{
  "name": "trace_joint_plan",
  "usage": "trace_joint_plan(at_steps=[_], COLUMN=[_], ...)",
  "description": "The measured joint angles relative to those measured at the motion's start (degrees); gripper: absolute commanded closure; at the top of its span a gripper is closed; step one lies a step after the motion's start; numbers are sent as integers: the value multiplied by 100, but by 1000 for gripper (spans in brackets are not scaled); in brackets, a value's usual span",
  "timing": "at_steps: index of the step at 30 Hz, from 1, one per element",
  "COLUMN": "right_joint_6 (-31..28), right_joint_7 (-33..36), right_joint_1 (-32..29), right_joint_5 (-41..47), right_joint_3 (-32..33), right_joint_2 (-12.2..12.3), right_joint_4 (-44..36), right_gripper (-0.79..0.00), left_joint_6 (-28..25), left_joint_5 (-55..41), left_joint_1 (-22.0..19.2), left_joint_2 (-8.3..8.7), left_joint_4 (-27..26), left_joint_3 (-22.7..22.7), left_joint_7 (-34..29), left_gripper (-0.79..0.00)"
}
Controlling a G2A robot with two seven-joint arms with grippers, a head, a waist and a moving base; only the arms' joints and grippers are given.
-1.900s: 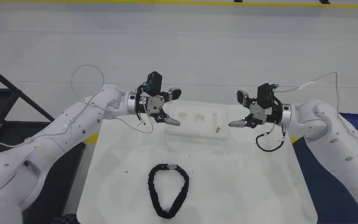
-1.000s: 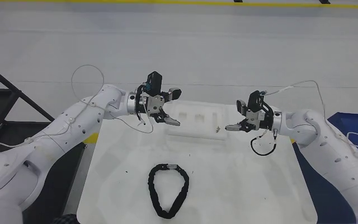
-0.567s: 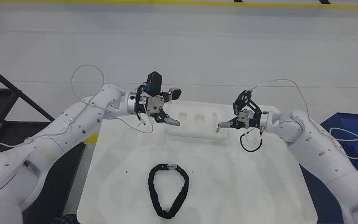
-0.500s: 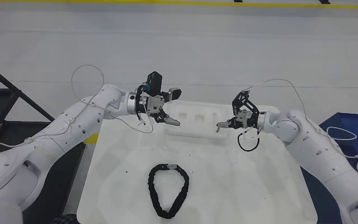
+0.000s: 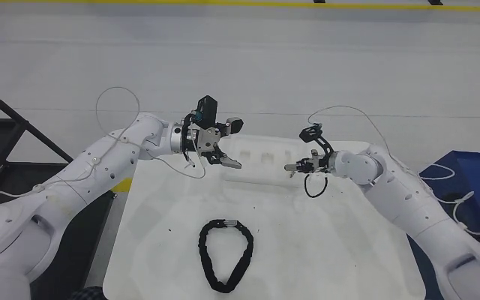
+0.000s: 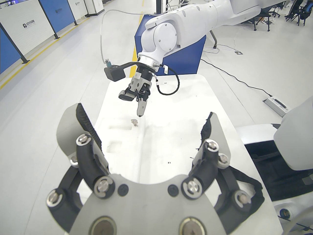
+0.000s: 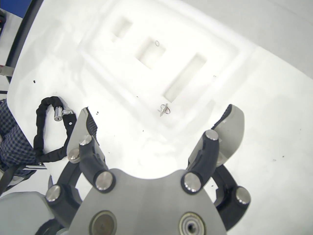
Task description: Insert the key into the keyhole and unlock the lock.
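Black fabric-sleeved chain lock (image 5: 205,251) with silver cylinder: looped on white table (image 5: 337,240), well apart from both grippers. Left gripper (image 5: 231,144): over end of white foam tray (image 5: 255,176), jaws spread, empty. Right gripper (image 6: 132,103): jaws spread. Small silver key (image 7: 164,109): flat on tray just beneath them, ungripped.

Both arms point inward, left gripper (image 5: 234,144) and right gripper (image 5: 291,167) each with fingers spread apart.
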Motion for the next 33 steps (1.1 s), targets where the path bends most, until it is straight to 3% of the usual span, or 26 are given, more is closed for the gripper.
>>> trace_joint_plan(at_steps=[7, 15, 33], right_joint_6=[1046, 1350, 1312], right_joint_7=[258, 352, 357], right_joint_1=[154, 307, 272], right_joint_5=[31, -41, -38], right_joint_3=[-281, -520, -510], right_joint_2=[-361, -726, -737], right_joint_4=[291, 704, 663], right_gripper=[-785, -785, -785], left_joint_6=[0, 0, 0], left_joint_5=[0, 0, 0], left_joint_1=[0, 0, 0], left_joint_2=[0, 0, 0], left_joint_4=[0, 0, 0], left_joint_3=[0, 0, 0], left_joint_7=[0, 0, 0], left_gripper=[-785, -785, -785])
